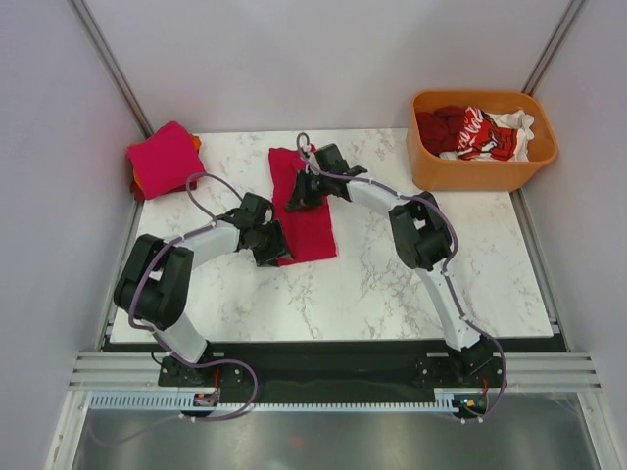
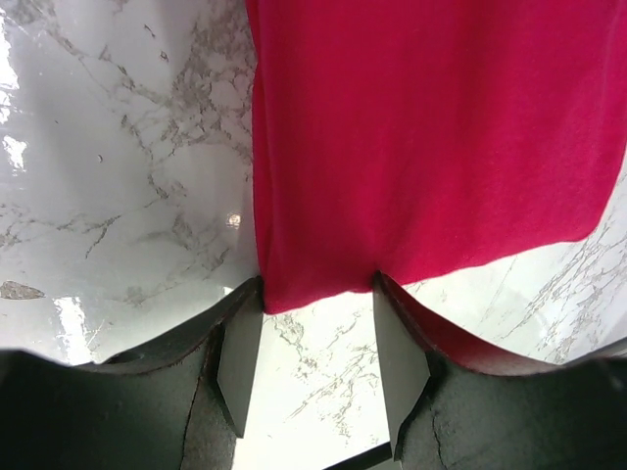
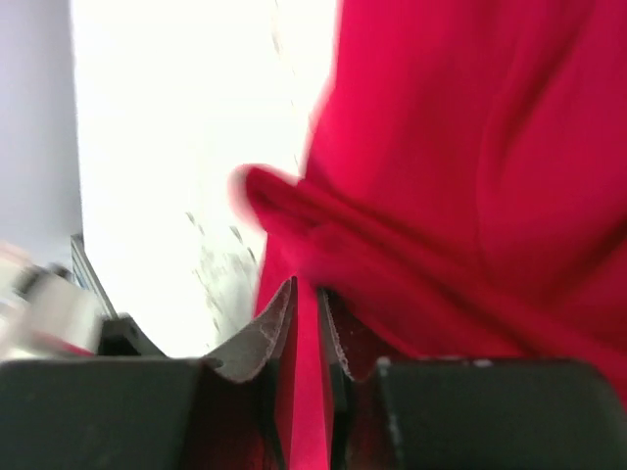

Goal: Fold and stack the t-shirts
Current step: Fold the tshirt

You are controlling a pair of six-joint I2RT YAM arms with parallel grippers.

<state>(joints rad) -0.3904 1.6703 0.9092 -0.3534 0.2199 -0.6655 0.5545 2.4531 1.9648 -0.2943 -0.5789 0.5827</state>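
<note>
The left arm elbows out toward 9 o'clock. The left gripper (image 2: 318,370) sits low at the 7 o'clock corner of the shirt (image 1: 313,230), its jaws wide apart with the hem at their tips and nothing pinched. The right arm arches in from 4 o'clock, and the right gripper (image 3: 306,305) is nearly closed on a ridge of soft crimson cloth. The shirt lies as a long flat strip mid-table (image 1: 392,284) on glossy marble. A folded pink-red stack (image 1: 165,159) sits at 10 o'clock and a rigid orange tub (image 1: 470,178) at 2 o'clock.

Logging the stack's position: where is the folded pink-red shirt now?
Top view: the folded pink-red shirt lies at the table's far left corner, well left of the flat crimson shirt.
</note>
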